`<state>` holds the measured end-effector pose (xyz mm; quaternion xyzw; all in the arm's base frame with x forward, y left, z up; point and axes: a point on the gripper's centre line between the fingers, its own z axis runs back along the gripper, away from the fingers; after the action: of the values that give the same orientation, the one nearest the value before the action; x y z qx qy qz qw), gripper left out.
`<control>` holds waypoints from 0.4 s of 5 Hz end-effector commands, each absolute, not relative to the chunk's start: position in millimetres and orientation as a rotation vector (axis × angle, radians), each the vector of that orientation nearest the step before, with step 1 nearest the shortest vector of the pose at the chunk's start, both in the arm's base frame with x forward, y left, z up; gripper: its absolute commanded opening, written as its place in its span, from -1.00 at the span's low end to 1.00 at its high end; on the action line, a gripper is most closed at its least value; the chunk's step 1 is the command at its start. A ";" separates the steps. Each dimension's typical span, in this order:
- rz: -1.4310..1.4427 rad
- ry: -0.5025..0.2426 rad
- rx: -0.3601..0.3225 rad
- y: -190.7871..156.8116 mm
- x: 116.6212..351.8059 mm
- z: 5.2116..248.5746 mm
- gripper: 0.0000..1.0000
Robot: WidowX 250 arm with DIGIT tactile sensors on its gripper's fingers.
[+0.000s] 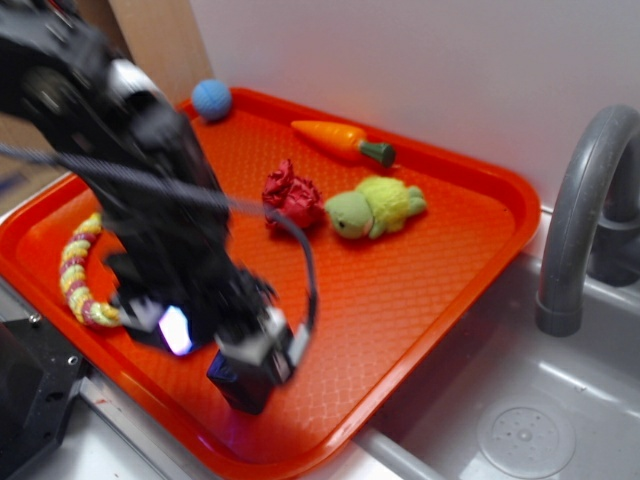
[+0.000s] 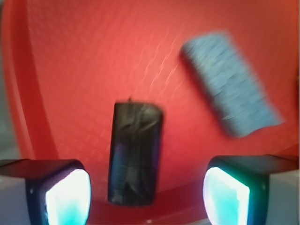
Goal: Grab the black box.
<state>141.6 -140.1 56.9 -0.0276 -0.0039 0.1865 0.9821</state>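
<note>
Below, gripper (image 2: 147,194) hanging over the orange tray (image 2: 70,70), fingers (image 2: 65,197) standing apart, black box (image 2: 135,152) lying between them, apparently untouched, blue sponge (image 2: 232,82) sitting nearby

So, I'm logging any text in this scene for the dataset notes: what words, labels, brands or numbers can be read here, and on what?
None can be read in either view.
Small matte black rectangular box: no label visible; surface blurred.
Blue rectangular sponge: no print.
Orange-red plastic tray: only an embossed texture.
Gripper fingers: lit pads, no markings.
</note>
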 end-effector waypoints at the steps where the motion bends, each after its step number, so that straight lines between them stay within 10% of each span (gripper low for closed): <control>1: 0.348 -0.033 -0.056 -163.0 150.4 43.5 1.00; 2: 0.331 -0.042 -0.022 -149.9 158.2 42.0 1.00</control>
<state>151.7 -147.9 36.0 0.0011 -0.0082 0.1567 0.9876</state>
